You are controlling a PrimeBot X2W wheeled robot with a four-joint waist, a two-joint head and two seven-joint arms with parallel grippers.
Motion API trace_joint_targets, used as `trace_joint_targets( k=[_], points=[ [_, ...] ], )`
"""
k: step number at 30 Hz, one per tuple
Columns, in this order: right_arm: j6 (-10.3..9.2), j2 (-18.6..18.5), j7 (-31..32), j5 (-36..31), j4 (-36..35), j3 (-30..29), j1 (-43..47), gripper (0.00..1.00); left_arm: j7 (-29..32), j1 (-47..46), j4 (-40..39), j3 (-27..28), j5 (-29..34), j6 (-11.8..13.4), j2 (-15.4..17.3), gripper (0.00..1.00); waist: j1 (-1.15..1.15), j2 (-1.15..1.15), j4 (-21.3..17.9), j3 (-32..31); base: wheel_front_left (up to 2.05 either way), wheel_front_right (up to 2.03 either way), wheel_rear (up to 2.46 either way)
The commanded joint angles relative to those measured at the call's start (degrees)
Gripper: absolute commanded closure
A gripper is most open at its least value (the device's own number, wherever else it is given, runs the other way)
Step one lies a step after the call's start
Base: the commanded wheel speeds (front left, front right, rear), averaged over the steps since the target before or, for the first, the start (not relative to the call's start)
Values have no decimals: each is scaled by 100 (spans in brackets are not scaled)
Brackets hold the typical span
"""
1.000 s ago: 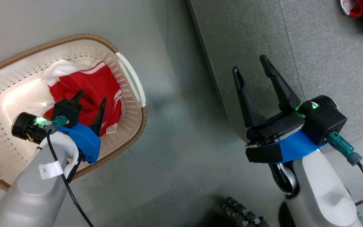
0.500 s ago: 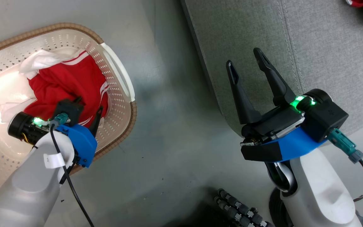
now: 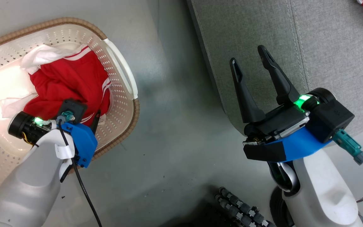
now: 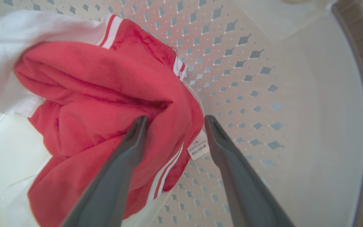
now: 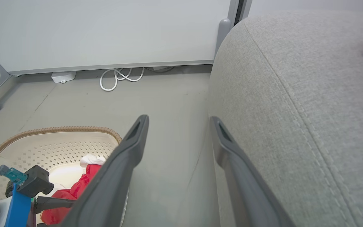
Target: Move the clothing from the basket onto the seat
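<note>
- Deeper than a second ago, my left gripper (image 4: 175,124) sits in the basket (image 4: 295,94), jaws spread astride the red clothing (image 4: 106,94).
- I see my right gripper (image 3: 248,55) hanging released over the edge of the seat (image 3: 326,47).

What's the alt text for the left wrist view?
The left claw, open, straddles a bunched fold of a red garment with white trim, lying in the cream perforated basket. A small white care tag shows at the garment's edge, close beside one of the claw's two tips.
</note>
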Motion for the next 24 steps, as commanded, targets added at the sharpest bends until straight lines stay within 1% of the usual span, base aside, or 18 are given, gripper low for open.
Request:
trace_joint_targets(
  k=[1, 2, 3, 4, 24],
  points=[
    [1, 12, -21, 24, -17, -11, 21, 0, -47, -128, 62, -29, -9, -10, 2, 24, 0, 0, 2, -2, 0, 0, 0],
    [1, 12, -21, 31, -16, -12, 16, 0, -60, -139, 93, -59, -16, -10, -10, 64, 0, 0, 1, -3, 0, 0, 0],
    [1, 12, -21, 43, -17, -12, 14, 0, -76, -152, 123, -92, -25, -10, -20, 92, 0, 0, 0, -5, 0, 0, 0],
    [1, 12, -21, 55, -21, -13, 18, 0, -86, -164, 150, -126, -38, -10, -29, 100, 0, 0, -1, -7, 0, 0, 0],
    [1, 12, -21, 103, 29, 49, -87, 0, -261, -291, 368, -523, -499, -10, -56, 100, 0, 0, -33, -93, 0, 0, 0]
  ],
)
